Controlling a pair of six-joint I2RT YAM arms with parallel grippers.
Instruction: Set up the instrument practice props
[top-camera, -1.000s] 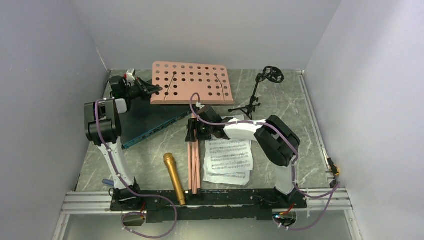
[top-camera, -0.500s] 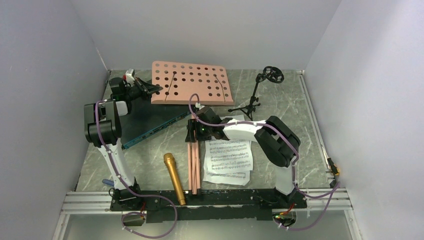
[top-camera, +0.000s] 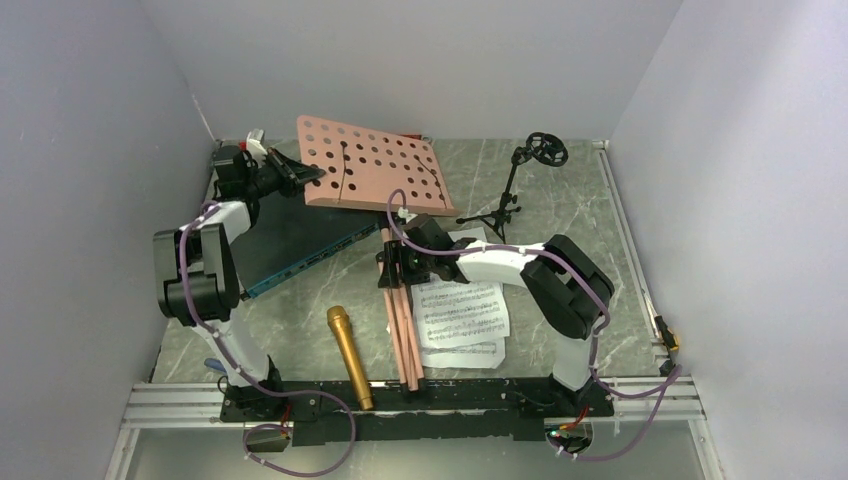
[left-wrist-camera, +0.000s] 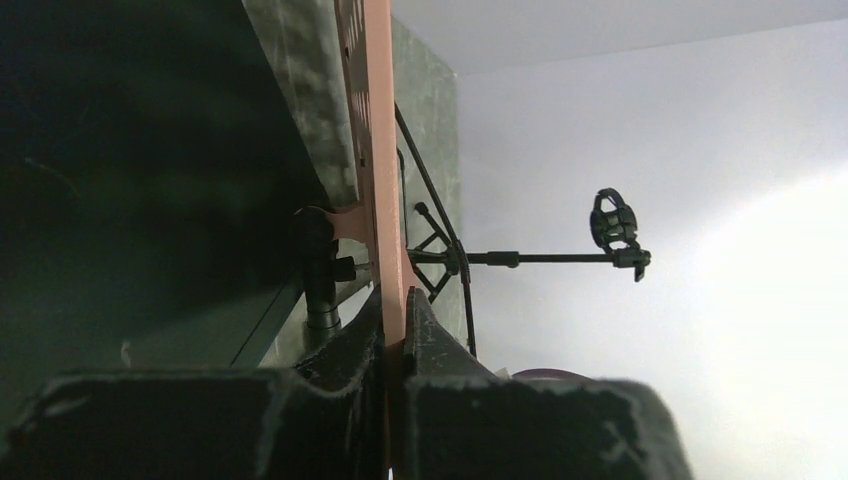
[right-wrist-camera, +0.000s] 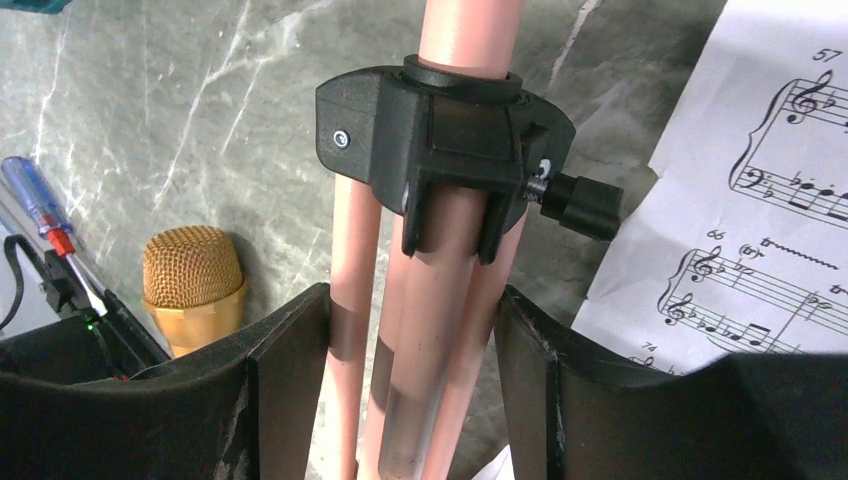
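Note:
The pink music stand lies tipped over, its perforated desk (top-camera: 365, 172) raised at the back. My left gripper (top-camera: 300, 176) is shut on the desk's left edge, seen edge-on (left-wrist-camera: 381, 150) between the fingertips of the left gripper (left-wrist-camera: 393, 302). My right gripper (top-camera: 392, 268) is closed round the folded tripod legs (top-camera: 405, 340) just below the black collar (right-wrist-camera: 445, 130); both pads of the right gripper (right-wrist-camera: 412, 310) press the legs (right-wrist-camera: 440, 300). The gold microphone (top-camera: 349, 355) lies left of the legs. The sheet-music pages (top-camera: 460, 318) lie to their right. The black mic stand (top-camera: 508, 192) stands upright at the back.
A dark flat panel with a teal edge (top-camera: 300, 245) lies under the left arm. A blue and red screwdriver (right-wrist-camera: 32, 195) rests near the left arm's base. Walls close in on the left, right and back. The arm bases' rail (top-camera: 160, 405) runs along the near edge.
The desk has lifted and tilted with the left gripper. The legs' near ends have swung to the right, and the right gripper has shifted slightly right with them.

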